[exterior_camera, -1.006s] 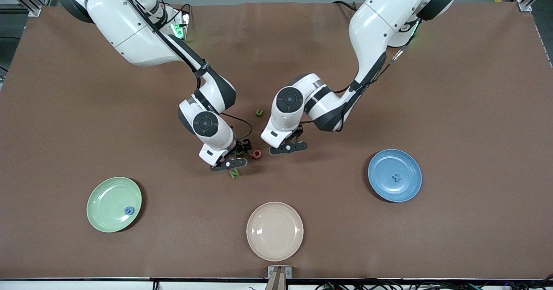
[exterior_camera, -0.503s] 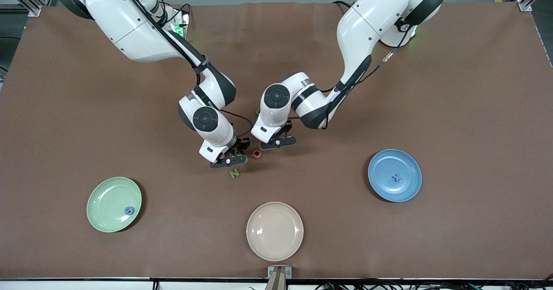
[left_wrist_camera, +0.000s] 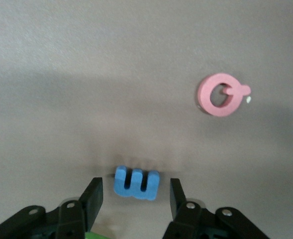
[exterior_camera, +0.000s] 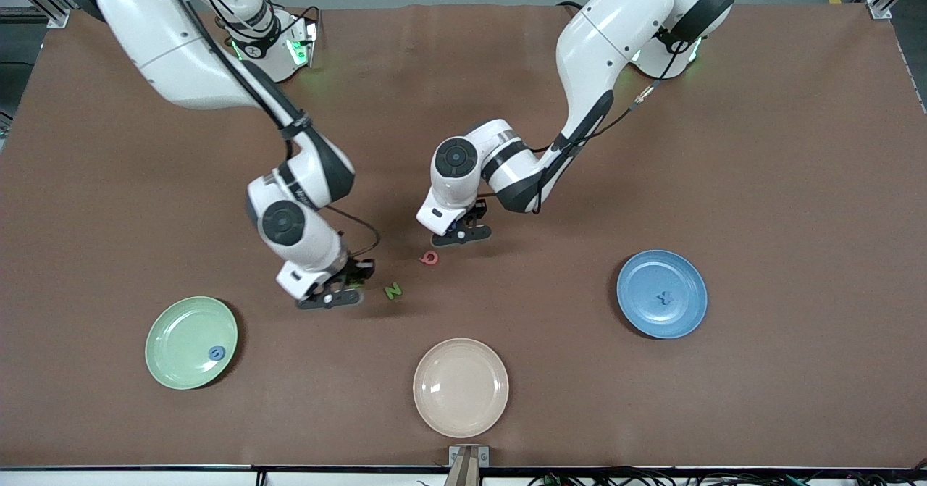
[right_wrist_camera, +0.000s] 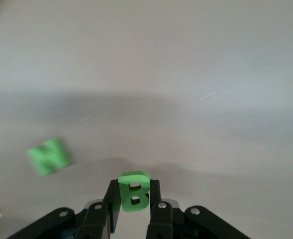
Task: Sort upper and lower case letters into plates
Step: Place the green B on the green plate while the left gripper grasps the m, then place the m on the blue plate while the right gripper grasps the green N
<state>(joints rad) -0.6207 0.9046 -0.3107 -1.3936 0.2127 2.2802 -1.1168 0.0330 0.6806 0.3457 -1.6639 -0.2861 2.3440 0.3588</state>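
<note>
1. The right gripper (right_wrist_camera: pixel 131 204) is pinched on a green letter B (right_wrist_camera: pixel 134 191), held upright between its fingertips above the brown table (exterior_camera: pixel 760 145), between the green letter N (exterior_camera: pixel 392 290) and the mint green plate (exterior_camera: pixel 181 327).
2. The left gripper (left_wrist_camera: pixel 136 196) has its fingers spread apart, one on each side of a blue letter (left_wrist_camera: pixel 135 182) lying on the table; neither finger touches it.
3. The pink letter Q (exterior_camera: pixel 429 257) lies just nearer the front camera than the left gripper.
4. A small blue letter (exterior_camera: pixel 216 353) lies in the mint green plate; another blue letter, an X (exterior_camera: pixel 664 298), lies in the blue plate (exterior_camera: pixel 652 319).
</note>
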